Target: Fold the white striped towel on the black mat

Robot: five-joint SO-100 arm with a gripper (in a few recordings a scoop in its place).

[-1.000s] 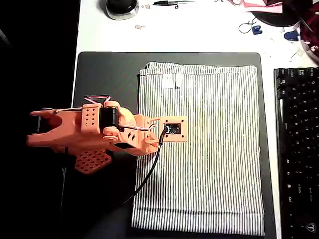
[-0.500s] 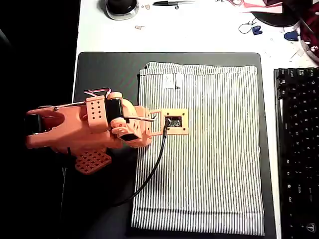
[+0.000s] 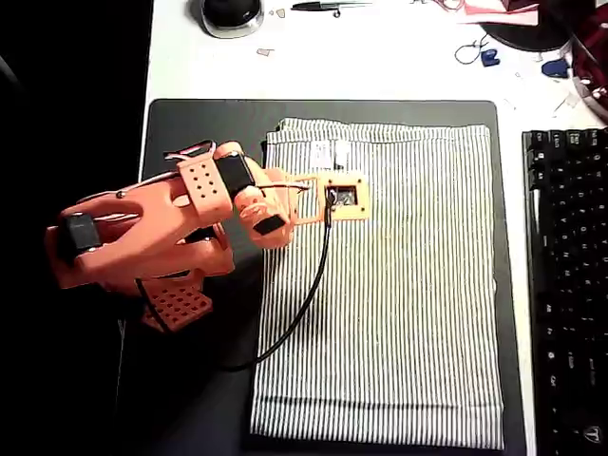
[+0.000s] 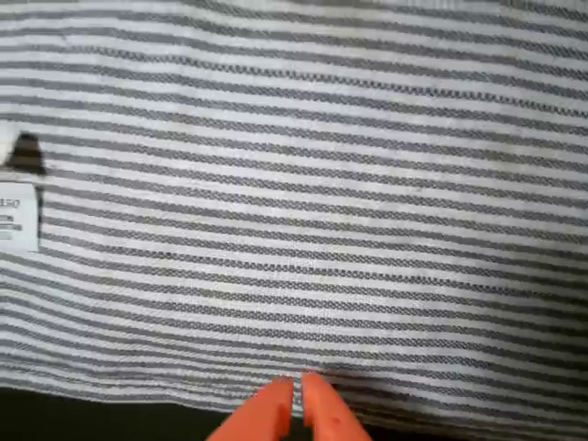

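1. Gripper (image 4: 296,397): in the wrist view the two orange fingertips sit at the bottom centre of the frame, pressed nearly together with only a thin slit between them and nothing visible in the slit. They lie over the lower hem of the cloth, where it meets the dark surface. In the overhead view the orange arm (image 3: 142,237) reaches in from the left of the frame, and its wrist camera plate sits over the upper-left part of the cloth.
2. Black mat (image 3: 204,133): a dark rectangular pad that covers most of the overhead frame, with bare strips visible along its top and left side. It lies on a white desk (image 3: 380,57).
3. White striped towel (image 3: 399,304): spread flat on the mat, filling its centre and right portion in the overhead view. The top edge runs just below the mat's upper border, and the lower edge reaches the bottom of the frame. The stripes run top to bottom in the overhead view and left to right in the wrist view.
4. Keyboard (image 3: 570,285): black, at the right edge of the overhead frame, just beside the mat.
5. Cable (image 3: 294,313): black, runs from the wrist camera plate down across the towel's left edge.
6. Label (image 3: 329,152): small, white, near the towel's top hem; in the wrist view it appears at the left edge.
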